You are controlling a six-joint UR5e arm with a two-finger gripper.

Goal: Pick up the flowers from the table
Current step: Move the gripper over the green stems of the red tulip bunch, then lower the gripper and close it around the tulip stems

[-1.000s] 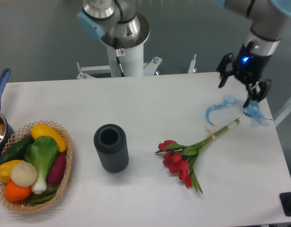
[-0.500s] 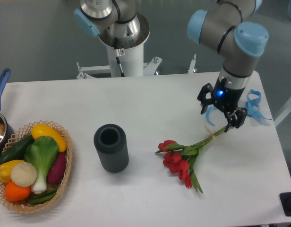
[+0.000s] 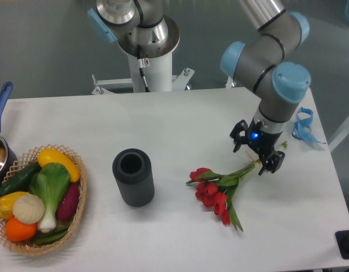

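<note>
The gripper (image 3: 254, 152) had swung in from the far right edge of the table (image 3: 163, 119) over the last second and dropped toward the stems of the flowers (image 3: 220, 190). Its 2 fingers were spread wide, above the tied stems and holding nothing. The flowers had not shifted: they lay flat on the white top, red heads toward the black cup (image 3: 133, 177), stems running up to the right under the gripper. A blue ribbon (image 3: 302, 124) now showed behind the arm. The approach looked unfinished, so lowering further to the stems was probably next.
</note>
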